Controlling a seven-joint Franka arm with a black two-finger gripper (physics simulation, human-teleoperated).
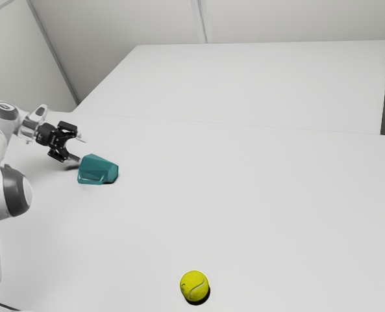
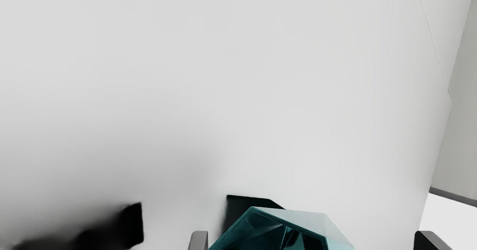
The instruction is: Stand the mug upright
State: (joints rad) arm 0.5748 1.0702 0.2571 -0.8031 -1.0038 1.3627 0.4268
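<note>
Mug [image 1: 99,170] on its side, exterior view's left, mouth toward my wide-open pincer [image 1: 80,149] — probably stiff, light, slick — I'd clasp opposite walls, firmly.

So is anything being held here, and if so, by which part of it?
Nothing: the pincer is open, its fingers wide apart, and the teal mug lies tipped over on the table.

No text or number can be read; a dark mark [image 1: 183,285] on the tennis ball [image 1: 195,286] may be print.
</note>
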